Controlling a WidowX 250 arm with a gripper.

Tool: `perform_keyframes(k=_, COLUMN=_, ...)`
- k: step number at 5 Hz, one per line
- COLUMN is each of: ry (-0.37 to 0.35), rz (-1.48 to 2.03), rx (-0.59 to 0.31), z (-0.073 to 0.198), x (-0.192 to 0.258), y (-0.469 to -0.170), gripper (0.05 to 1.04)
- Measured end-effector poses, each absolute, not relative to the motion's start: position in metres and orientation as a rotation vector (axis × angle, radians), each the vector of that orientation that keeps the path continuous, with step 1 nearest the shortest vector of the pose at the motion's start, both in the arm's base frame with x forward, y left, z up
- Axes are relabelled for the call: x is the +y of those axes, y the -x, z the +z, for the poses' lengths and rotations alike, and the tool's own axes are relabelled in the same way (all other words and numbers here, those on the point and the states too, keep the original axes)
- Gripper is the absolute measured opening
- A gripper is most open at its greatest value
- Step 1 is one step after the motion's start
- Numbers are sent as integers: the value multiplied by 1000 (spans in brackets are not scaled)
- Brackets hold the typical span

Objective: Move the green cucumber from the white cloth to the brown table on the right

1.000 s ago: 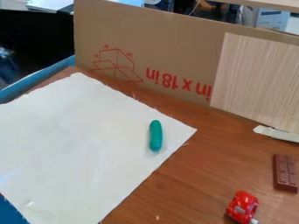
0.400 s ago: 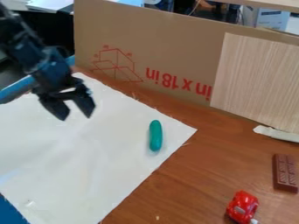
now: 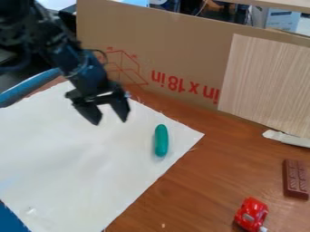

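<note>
Claw [image 3: 110, 121], open and empty, hangs short of the green toy [image 3: 161, 141], apparently pre-grasp; gripping it would require alignment, then lowering.

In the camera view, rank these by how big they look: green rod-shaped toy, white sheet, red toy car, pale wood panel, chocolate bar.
1. White sheet
2. Pale wood panel
3. Chocolate bar and red toy car: too alike to rank
4. Green rod-shaped toy

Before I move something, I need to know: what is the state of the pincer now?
The pincer is open and empty, above the white cloth.
</note>
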State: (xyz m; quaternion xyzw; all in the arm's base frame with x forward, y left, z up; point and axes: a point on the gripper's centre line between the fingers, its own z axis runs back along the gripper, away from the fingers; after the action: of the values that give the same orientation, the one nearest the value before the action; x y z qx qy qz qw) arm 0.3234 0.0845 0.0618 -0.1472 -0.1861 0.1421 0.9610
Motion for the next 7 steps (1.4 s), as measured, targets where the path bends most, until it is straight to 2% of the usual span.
perform_keyframes(k=1, ry=344, rz=323, rx=-336, z=57, x=69, y=-333, gripper=999)
perform_keyframes(k=2, ry=354, rz=378, rx=-321, z=53, x=55, y=-343, gripper=999)
perform_keyframes(k=7, ry=279, rz=541, rx=-315, z=15, x=30, y=-380, gripper=977)
